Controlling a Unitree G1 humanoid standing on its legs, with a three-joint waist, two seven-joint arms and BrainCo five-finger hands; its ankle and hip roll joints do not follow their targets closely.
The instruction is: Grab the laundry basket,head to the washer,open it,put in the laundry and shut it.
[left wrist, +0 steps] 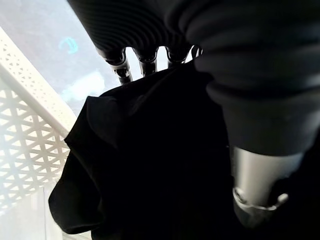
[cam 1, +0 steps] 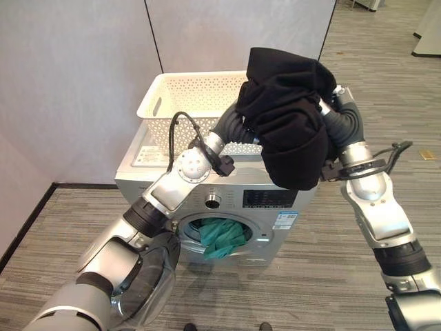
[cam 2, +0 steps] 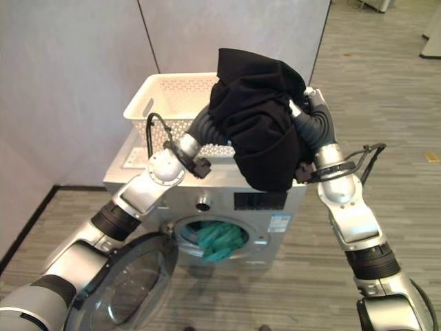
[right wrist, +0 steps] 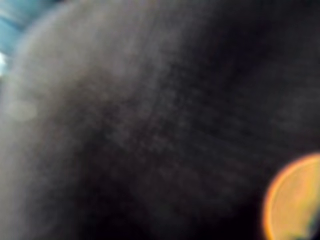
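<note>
A black garment (cam 1: 289, 124) hangs bunched in the air between my two hands, over the front edge of the washer top. My left hand (left wrist: 145, 30) reaches into it from the left, my right hand (cam 1: 342, 114) from the right, and the cloth covers both. The white lattice laundry basket (cam 1: 182, 93) stands on top of the silver washer (cam 1: 231, 200). The washer's round glass door (cam 1: 148, 283) is swung open to the lower left. A teal cloth (cam 1: 222, 238) hangs out of the drum opening.
The washer stands against grey partition walls (cam 1: 76, 83), which form a corner on its left. Striped carpet floor (cam 1: 331, 276) spreads in front and to the right. The open door takes up the space in front of the washer on the left.
</note>
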